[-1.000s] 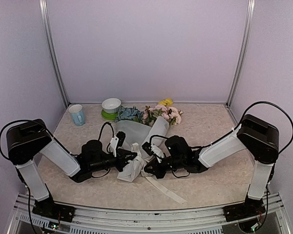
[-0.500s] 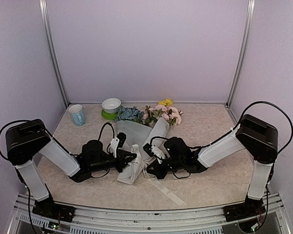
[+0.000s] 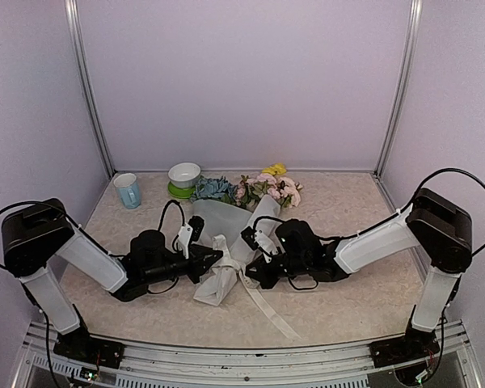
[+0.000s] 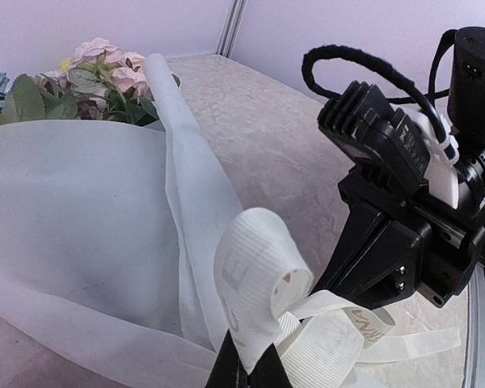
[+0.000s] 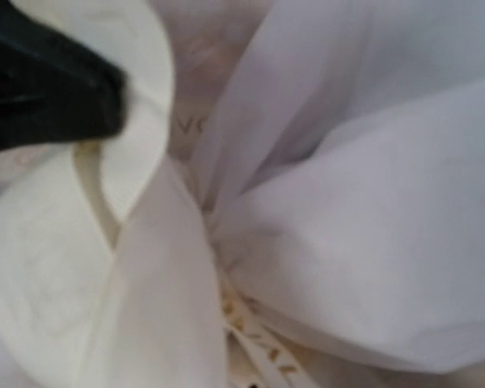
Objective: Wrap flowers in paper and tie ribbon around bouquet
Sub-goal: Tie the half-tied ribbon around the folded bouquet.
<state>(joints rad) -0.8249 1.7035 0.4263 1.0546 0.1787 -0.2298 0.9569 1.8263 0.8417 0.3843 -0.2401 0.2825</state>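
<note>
Ribbon loop at the narrow end of the bouquet (image 3: 226, 230), which lies on the tabletop (image 3: 347, 210); both tools are shut, a little apart.

My left tool (image 4: 244, 365) pinches a loop of lettered ribbon (image 4: 255, 267) beside the bouquet's narrow end. My right tool (image 3: 249, 277) is shut opposite it, and I cannot tell whether it grips anything. If I pull unevenly, I judge the loop could slip free or the thin paper (image 4: 81, 202) could unroll. The top and left wrist views show the ribbon tail trailing away from the bouquet. The left wrist view shows the flowers (image 4: 105, 73) and the loop's shape. The right wrist view is mostly blur.
</note>
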